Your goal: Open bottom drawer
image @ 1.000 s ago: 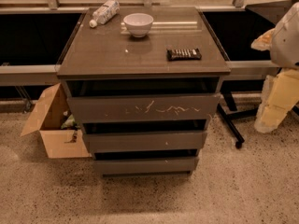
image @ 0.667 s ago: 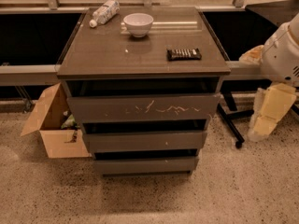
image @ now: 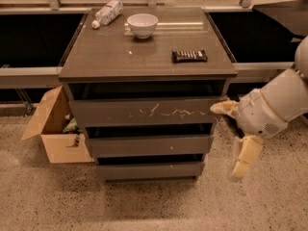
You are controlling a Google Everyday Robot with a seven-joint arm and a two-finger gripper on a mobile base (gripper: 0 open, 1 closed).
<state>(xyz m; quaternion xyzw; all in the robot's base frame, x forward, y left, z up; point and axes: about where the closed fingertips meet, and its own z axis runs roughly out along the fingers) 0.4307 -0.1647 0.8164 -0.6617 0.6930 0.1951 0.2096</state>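
Note:
The bottom drawer is a plain dark grey-brown front, the lowest and smallest-looking of three on the cabinet. It sits flush and closed. Above it are the mid-sized front and the large top front with white scratch marks. My gripper is at the cabinet's right side, level with the top and middle drawers. It is open and empty: one cream finger points at the top drawer's right end, the other hangs down. It is above and right of the bottom drawer, not touching it.
On the cabinet top lie a plastic bottle, a white bowl and a dark flat bar. An open cardboard box stands on the speckled floor at the cabinet's left. Dark low shelving runs behind.
My arm has swung in from the right edge, left and down, bringing the gripper close to the cabinet's right side. The drawers have not moved.

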